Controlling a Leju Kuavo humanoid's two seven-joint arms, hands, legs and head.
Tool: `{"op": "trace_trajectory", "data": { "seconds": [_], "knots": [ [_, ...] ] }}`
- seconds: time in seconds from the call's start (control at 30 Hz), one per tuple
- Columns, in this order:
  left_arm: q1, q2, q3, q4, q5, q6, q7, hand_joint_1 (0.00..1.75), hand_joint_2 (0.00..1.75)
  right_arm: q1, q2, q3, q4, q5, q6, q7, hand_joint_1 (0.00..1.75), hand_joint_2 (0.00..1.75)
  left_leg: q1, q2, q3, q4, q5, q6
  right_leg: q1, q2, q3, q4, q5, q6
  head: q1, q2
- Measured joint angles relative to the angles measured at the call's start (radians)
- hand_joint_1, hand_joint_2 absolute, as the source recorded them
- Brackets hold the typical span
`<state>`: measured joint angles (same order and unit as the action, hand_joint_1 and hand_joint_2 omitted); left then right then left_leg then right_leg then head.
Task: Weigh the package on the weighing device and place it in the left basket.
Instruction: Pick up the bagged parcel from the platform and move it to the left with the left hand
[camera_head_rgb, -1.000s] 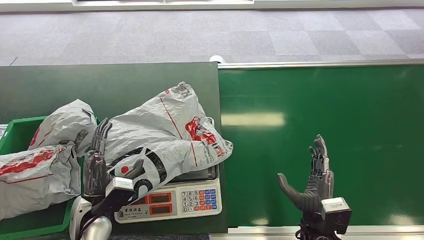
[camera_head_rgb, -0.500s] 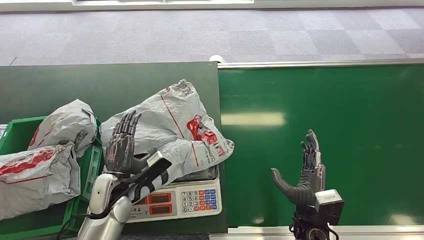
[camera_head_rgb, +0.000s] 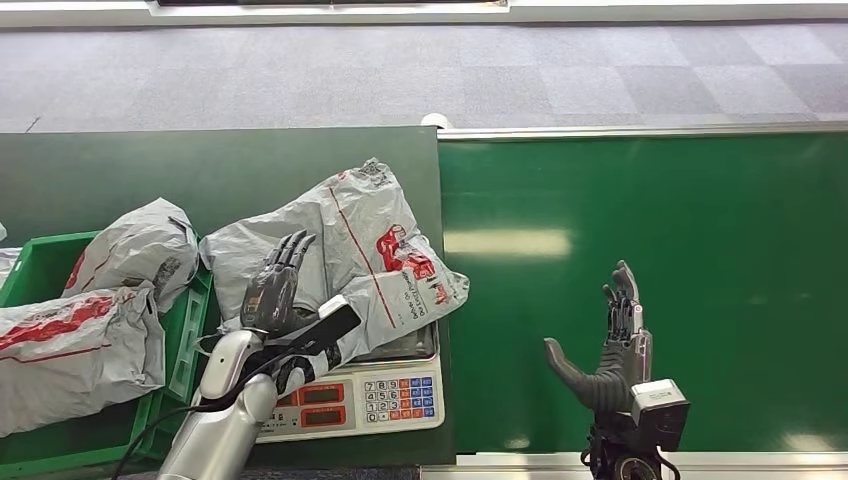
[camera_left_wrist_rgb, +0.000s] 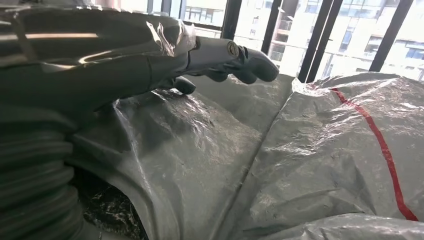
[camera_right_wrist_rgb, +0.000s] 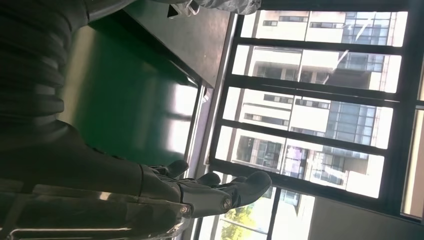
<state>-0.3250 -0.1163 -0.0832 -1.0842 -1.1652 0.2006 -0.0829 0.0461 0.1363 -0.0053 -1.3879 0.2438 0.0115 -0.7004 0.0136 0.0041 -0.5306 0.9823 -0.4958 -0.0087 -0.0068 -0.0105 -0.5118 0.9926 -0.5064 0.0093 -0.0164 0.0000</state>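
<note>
The left hand reaches up from the lower left on its silver arm, fingers stretched out straight and apart, gripping nothing. The right hand stands upright near the lower right edge, fingers pointing up, thumb spread out to the side, empty.

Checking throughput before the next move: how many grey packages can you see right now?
3: one on the scale under the left robot hand, two in the green basket. More may be hidden underneath.
</note>
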Motion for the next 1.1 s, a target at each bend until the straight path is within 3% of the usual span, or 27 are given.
{"op": "trace_trajectory", "data": {
  "seconds": [0.03,0.07,0.4,0.53,0.6,0.73,0.87,0.93,1.1],
  "knots": [
    [-0.004,0.002,0.0,0.011,0.007,-0.003,-0.002,1.38,1.75,0.0,-0.001,0.0,0.001,-0.001,0.0,0.0,0.0,1.75,0.0,0.0,0.001,0.0,0.0,0.0,0.0,0.0,0.001,0.0,0.0,0.0,0.0,0.0],
    [-0.008,0.005,0.0,0.021,0.015,-0.006,-0.005,1.43,1.75,0.0,-0.001,0.0,0.003,-0.002,-0.001,0.0,0.0,1.75,0.0,0.0,0.002,0.0,0.0,0.0,0.0,0.0,0.002,0.0,0.0,0.0,0.0,0.0],
    [-0.021,0.015,0.001,0.063,0.14,-0.006,-0.096,1.67,1.75,0.0,-0.006,0.001,0.015,-0.001,-0.017,0.0,0.0,1.75,0.0,0.0,0.005,0.0,0.001,0.0,0.0,0.0,0.005,0.0,0.0,0.0,0.0,0.0],
    [0.002,0.011,0.002,0.022,0.284,0.045,-0.236,1.69,1.75,0.005,-0.006,0.0,0.015,0.006,-0.022,0.0,0.0,1.75,0.0,0.0,0.003,0.0,0.001,0.0,0.0,0.0,0.002,0.0,0.0,0.0,0.0,0.0],
    [0.033,0.001,0.001,-0.041,0.388,0.088,-0.343,1.7,1.75,0.009,-0.005,-0.001,0.015,0.011,-0.023,0.0,0.0,1.75,0.0,0.001,0.0,0.0,0.001,0.0,0.0,0.001,-0.001,0.0,0.001,0.0,0.0,0.0],
    [0.087,-0.018,-0.004,-0.155,0.481,0.16,-0.448,1.66,1.75,0.013,-0.004,-0.001,0.015,0.016,-0.025,0.0,0.0,1.75,0.0,0.001,-0.004,0.0,0.001,0.0,0.0,0.001,-0.005,0.0,0.001,0.0,0.0,0.0],
    [0.188,-0.022,-0.051,-0.406,0.571,0.427,-0.6,1.71,1.75,0.014,-0.002,-0.001,0.017,0.013,-0.041,0.0,0.0,1.75,0.0,0.002,-0.008,0.0,0.001,0.0,0.0,0.003,-0.01,0.001,0.001,0.0,0.0,0.0],
    [0.239,-0.028,-0.084,-0.56,0.527,0.477,-0.612,1.72,1.75,0.011,-0.001,0.001,0.02,0.008,-0.05,0.0,0.0,1.75,0.0,0.002,-0.01,0.0,0.001,0.0,0.0,0.002,-0.011,0.001,0.0,0.0,0.0,0.0],
    [0.311,-0.045,-0.117,-0.831,0.486,0.482,-0.612,1.72,1.75,0.007,-0.001,0.007,0.028,-0.002,-0.061,0.0,0.0,1.75,0.0,0.002,-0.01,0.0,0.0,0.0,0.0,0.002,-0.012,0.0,0.0,0.0,0.0,0.0]
  ]
}}
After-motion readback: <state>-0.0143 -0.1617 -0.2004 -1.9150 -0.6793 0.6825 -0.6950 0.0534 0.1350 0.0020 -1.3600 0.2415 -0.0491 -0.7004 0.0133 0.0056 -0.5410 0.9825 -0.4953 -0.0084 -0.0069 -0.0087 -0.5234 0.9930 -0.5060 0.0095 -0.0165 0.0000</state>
